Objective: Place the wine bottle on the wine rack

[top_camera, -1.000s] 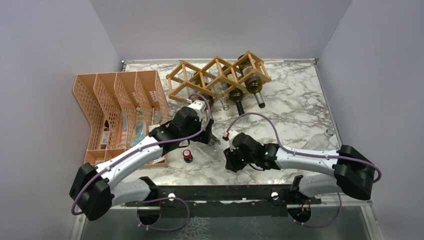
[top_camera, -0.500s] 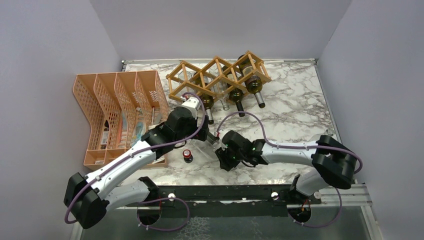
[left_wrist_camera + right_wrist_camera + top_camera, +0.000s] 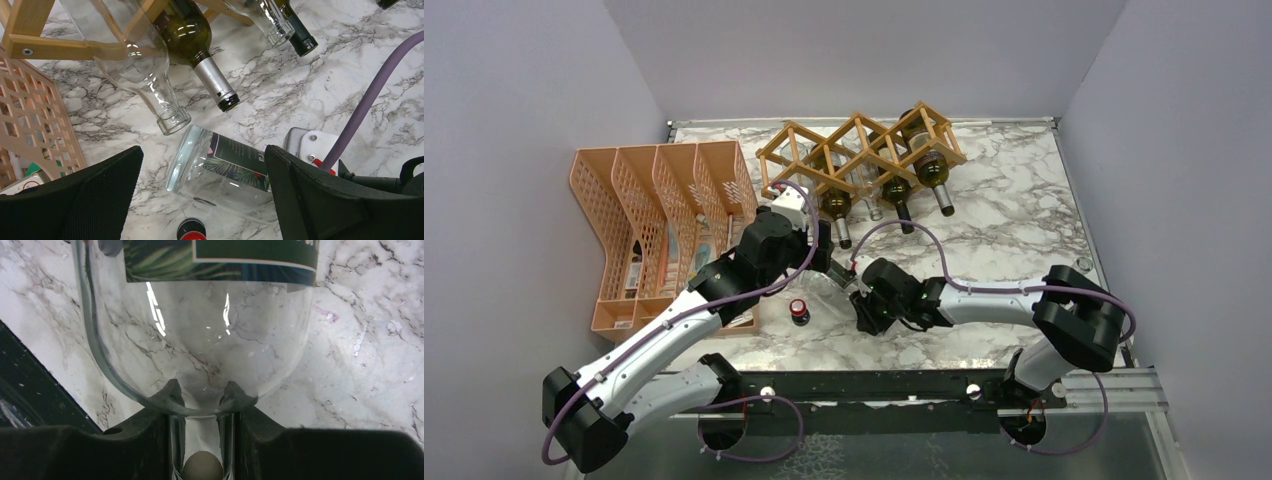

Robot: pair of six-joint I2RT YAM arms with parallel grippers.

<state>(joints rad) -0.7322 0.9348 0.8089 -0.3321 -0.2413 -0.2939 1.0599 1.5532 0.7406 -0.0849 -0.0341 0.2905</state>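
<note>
The right gripper (image 3: 201,402) is clamped on the neck of the clear glass wine bottle with the dark leaf-printed label (image 3: 225,167). Its black fingers (image 3: 150,445) pinch just under the shoulder, probably because the neck is the only part slim enough for them. Held this way, the wine bottle lies on its side low over the white-and-grey marble desk (image 3: 1014,230), about midway between the left and right edges and closer to the near edge. Its base points mostly toward the left edge. I cannot tell whether the glass rests on the marble or hangs just above it.

That heading does not yet suit the task: the light-brown wooden lattice wine rack (image 3: 864,155) stands along the far edge, and a bottle has to go into a cell base first. Several cells are already filled — a dark green bottle with a silver foil neck (image 3: 187,35) pokes out toward the near edge — while the leftmost cell holds a clear glass bottle.

The left gripper (image 3: 202,162) hangs over the base end, its jaws spread wide and holding nothing. It seems placed to take the heavy body, which a neck grip alone would steady poorly.

A small red-capped dark bottle (image 3: 799,309) stands just beside the wine bottle on the near side. The orange plastic mesh file organiser (image 3: 659,215) sits along the left edge — neither belongs to the task.
</note>
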